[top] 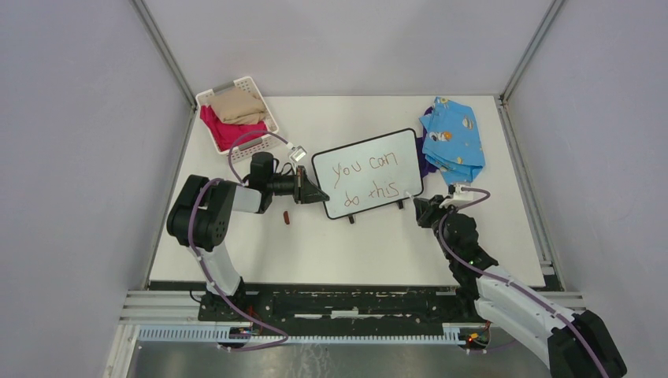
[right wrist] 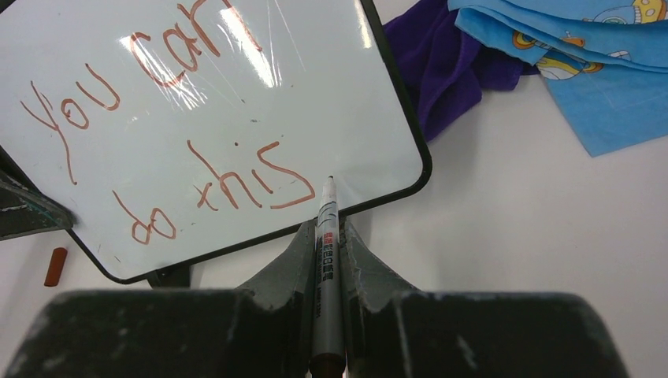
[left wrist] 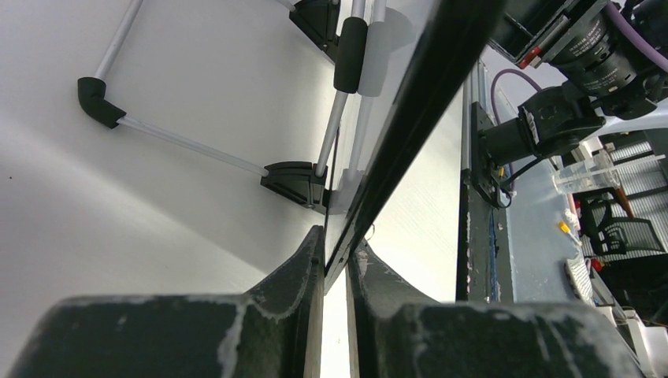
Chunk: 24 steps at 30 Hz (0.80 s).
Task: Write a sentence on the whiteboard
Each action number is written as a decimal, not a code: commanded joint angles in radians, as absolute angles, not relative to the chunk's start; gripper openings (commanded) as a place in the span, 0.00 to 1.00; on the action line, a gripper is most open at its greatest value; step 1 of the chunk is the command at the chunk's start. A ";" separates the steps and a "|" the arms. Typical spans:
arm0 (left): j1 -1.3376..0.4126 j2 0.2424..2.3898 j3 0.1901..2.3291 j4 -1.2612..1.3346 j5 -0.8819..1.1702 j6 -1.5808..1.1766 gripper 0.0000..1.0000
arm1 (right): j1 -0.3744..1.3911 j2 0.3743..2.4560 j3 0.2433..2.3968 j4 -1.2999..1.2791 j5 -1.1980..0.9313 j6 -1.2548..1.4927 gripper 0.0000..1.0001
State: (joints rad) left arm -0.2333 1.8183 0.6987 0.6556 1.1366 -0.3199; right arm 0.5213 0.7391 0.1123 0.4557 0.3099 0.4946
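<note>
Showing red "you can do this", black-framed whiteboard (top: 391,155)

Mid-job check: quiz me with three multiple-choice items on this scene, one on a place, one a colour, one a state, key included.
1. Where on the table is the white basket? A far left corner; B far right corner; C near edge.
2. What colour is the writing on the whiteboard? A blue; B red-brown; C green.
3. What is the right gripper doing? A open, empty; B gripping the whiteboard's frame; C shut on the marker.
Key: 1 A, the top view shows it at the far left; 2 B, the letters read red-brown; 3 C, its wrist view shows the marker clamped in its grip.
</note>
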 commanded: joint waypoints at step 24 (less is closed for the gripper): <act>-0.235 1.850 0.701 0.522 1.040 -0.276 0.02 | 0.492 0.806 0.146 0.552 0.249 0.525 0.00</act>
State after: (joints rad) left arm -0.2333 1.8183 0.7059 0.6338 1.1385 -0.3080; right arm 0.5007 0.8005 0.1123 0.4858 0.2455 0.5133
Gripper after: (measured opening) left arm 0.192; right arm 0.176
